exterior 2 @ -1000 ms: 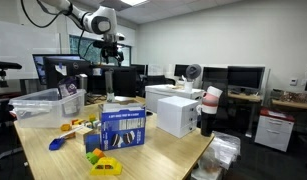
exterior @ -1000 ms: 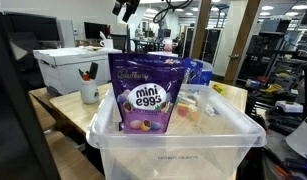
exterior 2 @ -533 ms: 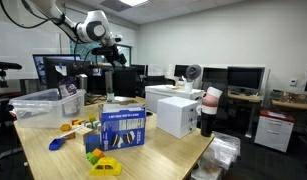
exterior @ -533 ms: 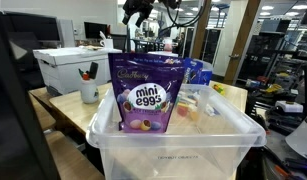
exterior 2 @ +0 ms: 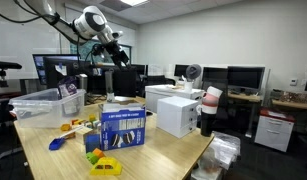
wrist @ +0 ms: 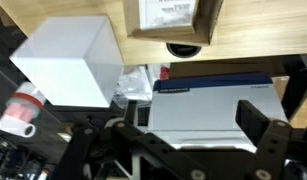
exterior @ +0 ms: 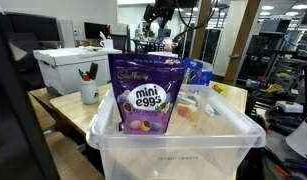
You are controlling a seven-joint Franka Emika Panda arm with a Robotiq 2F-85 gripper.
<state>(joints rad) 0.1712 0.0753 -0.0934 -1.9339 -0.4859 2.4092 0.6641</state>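
Gripper (exterior 2: 122, 58) hangs wide open, empty, high above white file box; an off-centre descent could clip white box (wrist: 68, 60) nearby.

Purple Mini Eggs bag (exterior: 145, 95) upright in clear plastic bin (exterior: 173, 152), centre foreground in an exterior view. White box (exterior: 65, 68) on wooden table (exterior: 65, 110), left of frame; white mug (exterior: 89, 93) with pens just beside it, lower right of box. Yellow toy pieces (exterior 2: 78, 125) and small blue piece (exterior 2: 56, 143) loose on tabletop, lower left. Desk fan (exterior 2: 191, 72) and dark monitors (exterior 2: 245, 77) at back, right half. Wrist view: labelled cardboard box (wrist: 173, 18) at top edge; crumpled clear plastic (wrist: 133, 85) mid-frame.
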